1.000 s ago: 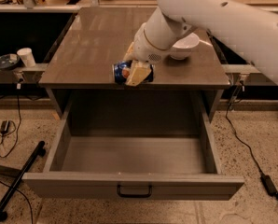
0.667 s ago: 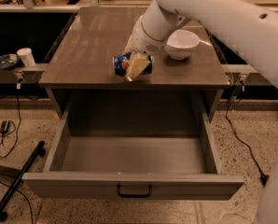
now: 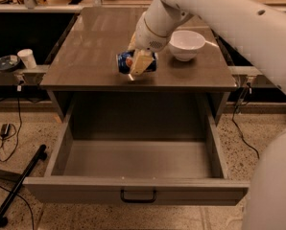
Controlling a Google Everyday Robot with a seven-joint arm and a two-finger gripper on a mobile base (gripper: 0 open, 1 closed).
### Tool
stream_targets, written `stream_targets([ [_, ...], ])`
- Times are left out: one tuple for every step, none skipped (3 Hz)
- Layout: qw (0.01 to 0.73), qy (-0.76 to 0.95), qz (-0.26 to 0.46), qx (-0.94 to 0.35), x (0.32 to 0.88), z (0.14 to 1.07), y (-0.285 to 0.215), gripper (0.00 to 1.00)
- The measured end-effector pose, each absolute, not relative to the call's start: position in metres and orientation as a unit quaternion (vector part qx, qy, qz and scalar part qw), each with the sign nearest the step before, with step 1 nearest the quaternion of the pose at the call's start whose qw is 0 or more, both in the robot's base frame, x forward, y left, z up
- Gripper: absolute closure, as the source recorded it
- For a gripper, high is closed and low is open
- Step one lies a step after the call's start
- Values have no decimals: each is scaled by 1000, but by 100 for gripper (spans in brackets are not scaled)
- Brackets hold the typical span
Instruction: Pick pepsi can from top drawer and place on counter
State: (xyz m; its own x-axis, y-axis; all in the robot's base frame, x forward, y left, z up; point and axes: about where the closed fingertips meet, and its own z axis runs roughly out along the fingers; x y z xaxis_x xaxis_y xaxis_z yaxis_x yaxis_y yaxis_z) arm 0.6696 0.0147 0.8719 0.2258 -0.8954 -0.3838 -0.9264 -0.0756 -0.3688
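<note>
The pepsi can (image 3: pixel 125 62) is dark blue with a round logo and lies on its side, held over the front part of the counter (image 3: pixel 95 42). My gripper (image 3: pixel 137 63) is shut on the pepsi can, with a pale finger (image 3: pixel 139 63) across its front. The white arm reaches down from the upper right. The top drawer (image 3: pixel 136 190) is pulled wide open below the counter, with nothing in the part of its inside that shows. Its dark bar handle (image 3: pixel 138 195) sits at the centre of the front.
A white bowl (image 3: pixel 186 44) stands on the counter just right of the gripper. A white cup (image 3: pixel 26 58) and a dark dish (image 3: pixel 5 63) sit on a ledge to the left. Cables and a black bar (image 3: pixel 18 186) lie on the floor at left.
The gripper with the pepsi can has moved slightly back and up over the counter, away from the open drawer. The bowl and drawer have not moved.
</note>
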Motion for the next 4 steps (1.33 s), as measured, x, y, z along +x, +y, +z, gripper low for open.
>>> stream_targets([
  [267,623,21,-735,686,872,12,100],
  [265,624,22,-735,687,870,12,100],
  [257,628,30,-733,685,857,13,100],
  [253,630,34,-733,683,848,14,100],
])
